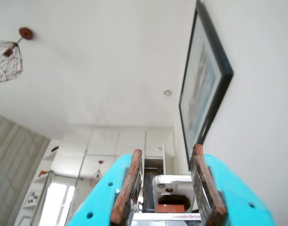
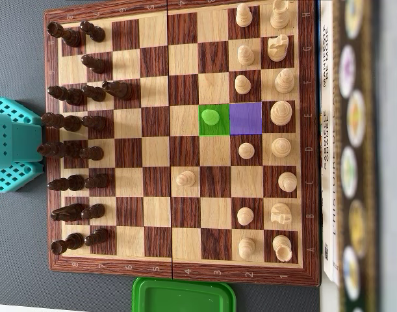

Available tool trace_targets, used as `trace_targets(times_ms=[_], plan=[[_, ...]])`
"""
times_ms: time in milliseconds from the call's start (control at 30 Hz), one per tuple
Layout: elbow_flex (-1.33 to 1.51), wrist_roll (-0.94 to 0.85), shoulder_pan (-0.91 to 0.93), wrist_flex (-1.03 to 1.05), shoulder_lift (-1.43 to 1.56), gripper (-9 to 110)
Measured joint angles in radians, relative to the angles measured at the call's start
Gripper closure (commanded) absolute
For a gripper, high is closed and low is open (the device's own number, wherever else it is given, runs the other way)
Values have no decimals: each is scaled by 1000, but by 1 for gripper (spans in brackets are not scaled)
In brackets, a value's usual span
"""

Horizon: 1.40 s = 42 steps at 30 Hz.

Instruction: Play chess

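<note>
The wooden chessboard (image 2: 156, 140) lies flat in the overhead view, dark pieces (image 2: 71, 121) along its left side and light pieces (image 2: 281, 113) along its right. One square is tinted green with a light pawn (image 2: 210, 117) on it; the square to its right is tinted purple (image 2: 245, 119) and bare. Another light pawn (image 2: 185, 178) stands further out towards the middle. The arm's teal body (image 2: 13, 146) sits off the board's left edge. In the wrist view my gripper (image 1: 167, 149) points up at the ceiling, open, with nothing between its rust-brown pads (image 1: 127, 188).
A green plastic lid (image 2: 184, 296) lies below the board and a stack of books (image 2: 334, 130) runs along its right side. The wrist view shows a framed picture (image 1: 202, 80) on the wall, a wire ceiling lamp (image 1: 7, 59) and a white phone (image 1: 171, 188) on a stand.
</note>
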Motion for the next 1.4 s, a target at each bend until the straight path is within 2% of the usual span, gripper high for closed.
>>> trace_targets(times_ms=[333, 467, 700, 1067, 1400], plan=[[0, 0, 8, -307, 23, 86], [0, -14, 8, -348, 23, 86], [0, -144, 9, -476, 23, 86], [0, -155, 9, -635, 25, 86], [0, -155, 3, -655, 25, 86]])
